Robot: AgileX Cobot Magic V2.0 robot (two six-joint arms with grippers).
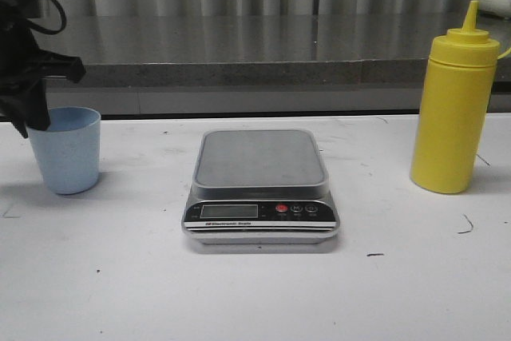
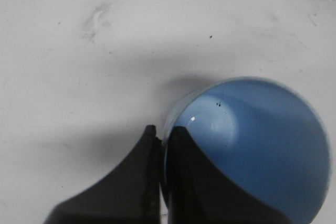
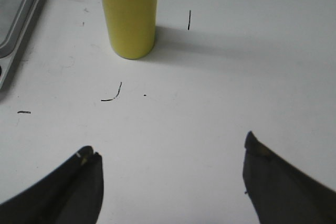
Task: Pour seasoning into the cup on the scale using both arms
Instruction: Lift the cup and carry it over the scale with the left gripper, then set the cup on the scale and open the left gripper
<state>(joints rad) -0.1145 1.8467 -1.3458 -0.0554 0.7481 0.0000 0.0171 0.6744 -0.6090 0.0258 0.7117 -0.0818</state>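
White tabletop [image 1: 96,277] carrying all items. Yellow bottle [image 1: 453,113] upright at the right, well apart from the silver scale [image 1: 261,189] at centre, whose platform is bare. Light blue cup [image 1: 68,149] upright at the left. Left gripper [image 2: 161,153]: fingers clenched on the cup's rim, one inside, one outside. Right gripper [image 3: 168,169]: fingers spread wide above bare tabletop, short of the bottle.

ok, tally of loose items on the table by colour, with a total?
Yellow: 1, tall yellow plastic squeeze bottle
Light blue: 1, small light blue plastic cup, its rim pinched by the left gripper
Silver: 1, flat silver digital scale
Total: 3
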